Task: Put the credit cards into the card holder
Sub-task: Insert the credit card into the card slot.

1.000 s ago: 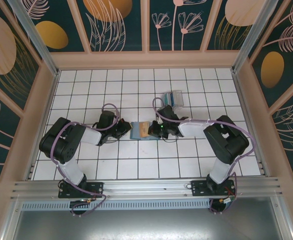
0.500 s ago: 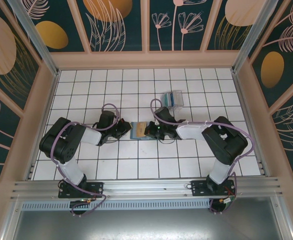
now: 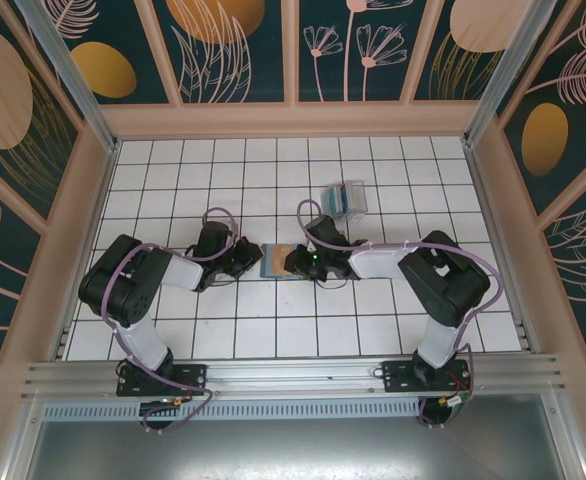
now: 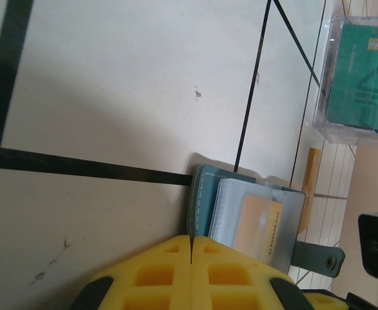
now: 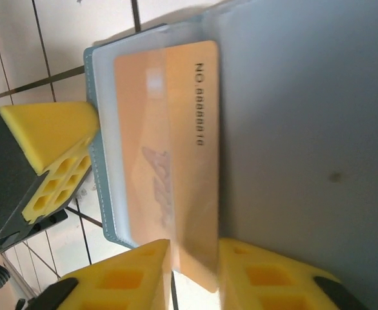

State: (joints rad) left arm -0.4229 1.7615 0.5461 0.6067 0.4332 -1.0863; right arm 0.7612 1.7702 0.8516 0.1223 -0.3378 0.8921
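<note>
You have the tiled table (image 3: 173,180) with the card holder (image 5: 292,129) lying open between both arms. The right gripper (image 5: 194,248) is letting go of the tan-orange card (image 5: 169,148) (laid across the holder's inner face). The left gripper (image 4: 190,242) has its pads closed together at the holder's edge.

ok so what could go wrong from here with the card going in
The tan-orange card looks partway into a pocket of the card holder, being let go at its tail end by the right gripper. Pushing further could bow it or snag it on the pocket lip. The left gripper seems to grip just the holder's edge, so the holder may slide or twist under the push.
</note>
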